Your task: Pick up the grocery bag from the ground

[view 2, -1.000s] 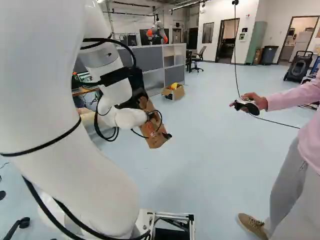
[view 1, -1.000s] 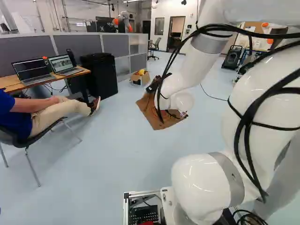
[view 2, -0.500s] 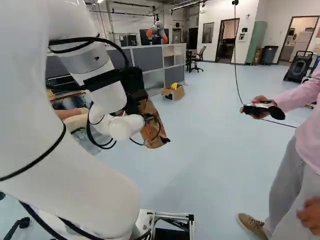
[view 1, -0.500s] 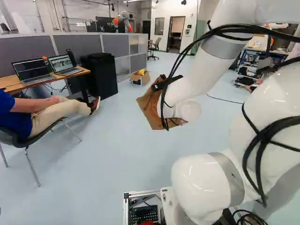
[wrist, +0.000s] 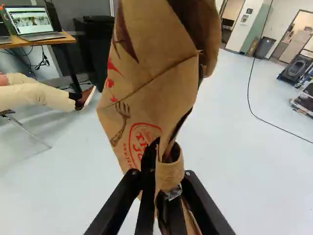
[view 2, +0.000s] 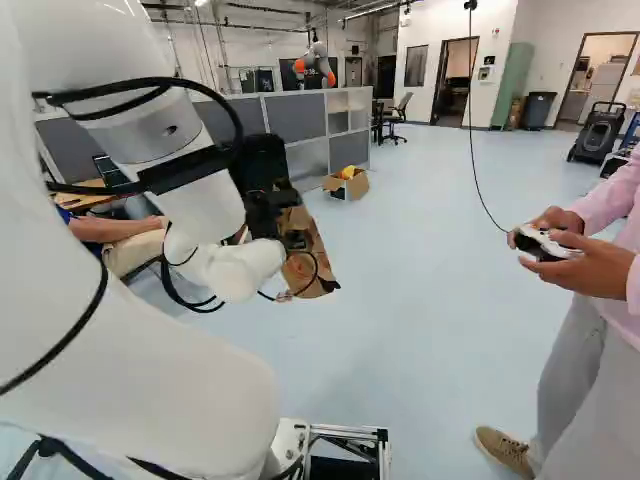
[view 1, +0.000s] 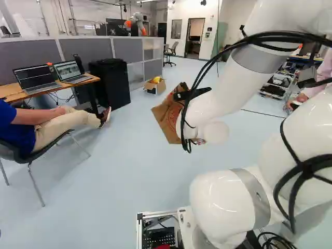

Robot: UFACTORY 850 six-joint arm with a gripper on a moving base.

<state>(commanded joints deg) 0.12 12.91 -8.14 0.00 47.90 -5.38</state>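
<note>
Gripper (view 2: 293,240) holds brown paper grocery bag (wrist: 156,88) pinched between its two fingers, near middle of scene. Bag tilted, red print on side, much of it above grip; lower end hangs clear of floor (view 1: 129,171). Farther off, open cardboard box (view 2: 340,188) with yellow item (view 2: 348,172) sits on floor. Left: wooden desk (view 1: 10,91) bearing two open laptops (view 1: 72,71). Gray partition (view 1: 88,49) at far side.

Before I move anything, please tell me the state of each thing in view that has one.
Grocery bag: gripped, creased, tilted
Gripper: shut on the bag
Cardboard box: open, something yellow inside
Laptops: open, screens lit
Controller: in a person's hands
Doorways: open
</note>
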